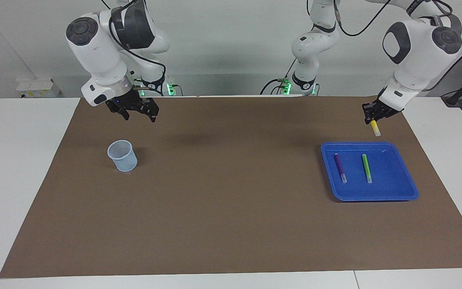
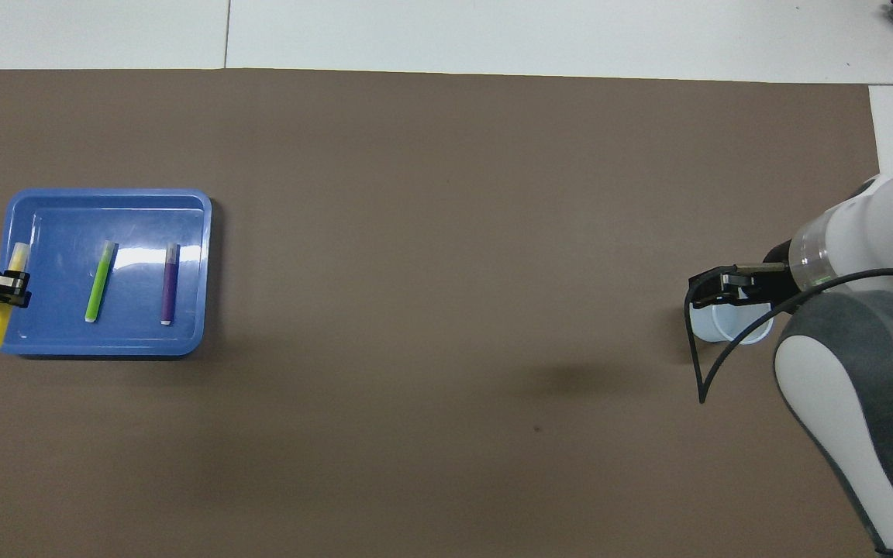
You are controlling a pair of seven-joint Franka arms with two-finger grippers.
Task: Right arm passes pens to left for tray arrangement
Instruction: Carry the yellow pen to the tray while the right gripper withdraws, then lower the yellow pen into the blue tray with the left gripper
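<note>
Brown mat (image 1: 231,208) covered the white table (image 1: 22,180), w/ a pale wall at the top of the facing view. Blue tray (image 1: 391,192) sat at mid-right of that view (mid-left in the overhead view), toward the left arm's end. 2 pens lay flat in it, apart and roughly parallel: purple pen (image 1: 339,167) and green pen (image 1: 366,168). Left gripper (image 1: 372,116), upper right of the facing view, was clamped on the yellow pen (image 1: 375,128), held in the air w/ its whitish tip pointing down. In the overhead view this pen (image 2: 5,298) overlapped the tray's outer rim at the frame's left edge. Right gripper (image 1: 136,110), upper left of the facing view, hung w/ fingers spread and nothing between them, above the mat close to the mesh cup (image 1: 122,155). Cup stood upright at mid-left of that view.
</note>
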